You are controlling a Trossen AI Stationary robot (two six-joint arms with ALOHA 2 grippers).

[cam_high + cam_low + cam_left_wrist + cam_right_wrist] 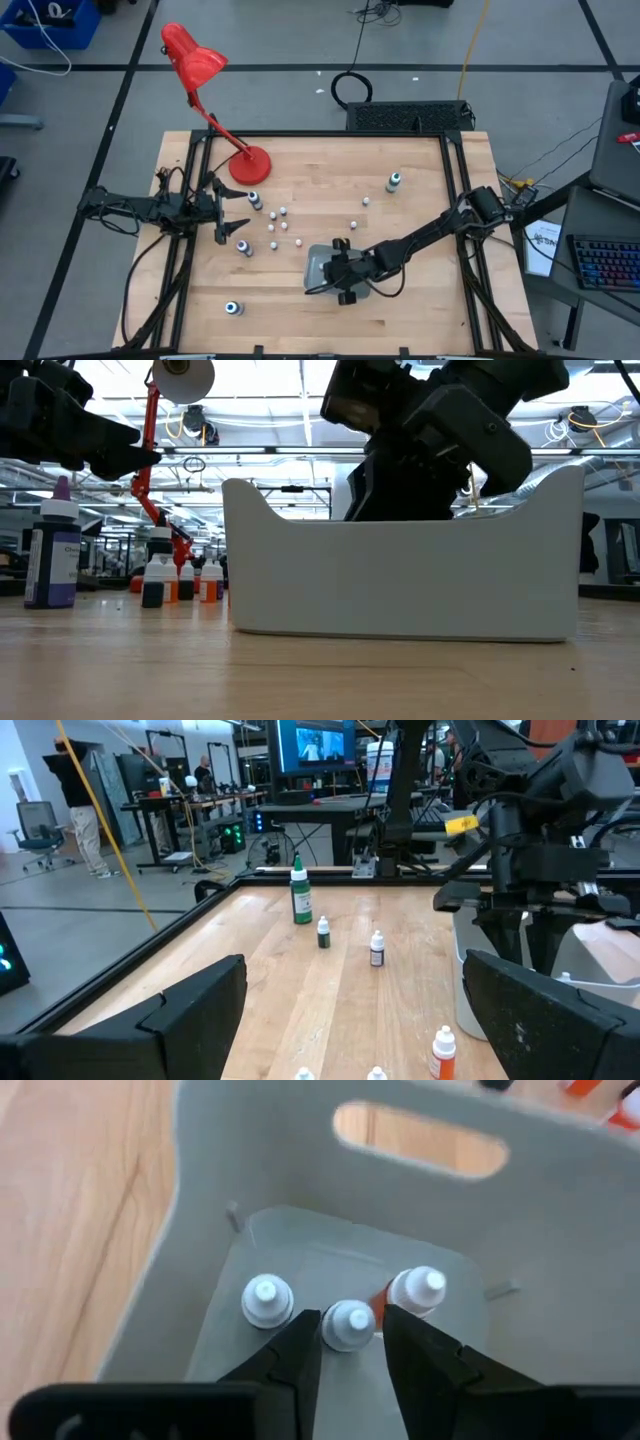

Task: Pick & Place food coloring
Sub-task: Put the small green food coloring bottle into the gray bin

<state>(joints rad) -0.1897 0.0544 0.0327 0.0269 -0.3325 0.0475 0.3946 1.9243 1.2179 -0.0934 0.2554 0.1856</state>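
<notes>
Small white-capped food coloring vials (278, 228) stand scattered on the wooden table, with larger bottles (394, 181) (245, 247) (233, 308) around them. Three vials stand inside the pale grey tray (318, 270), seen in the right wrist view (266, 1300) (420, 1290). My right gripper (347, 1320) reaches down into the tray and is shut on the middle vial (347, 1327). My left gripper (240, 215) hovers open near the table's left edge, touching nothing; a green bottle (300, 895) and small vials (376, 948) lie ahead of it. My right gripper pinches the middle vial just below its white cap (347, 1332) between the two fingers (300, 1350), coming from above and pointing down into the tray. The vial stands upright between two others; whether its base rests on the tray floor is hidden.
A red desk lamp stands on its round base (250, 165) at the table's far left, its arm leaning out past the table's far edge. The tray's tall walls (400, 575) enclose the right gripper. A purple bottle (55, 555) stands near the left gripper. Bare wood lies along the near edge.
</notes>
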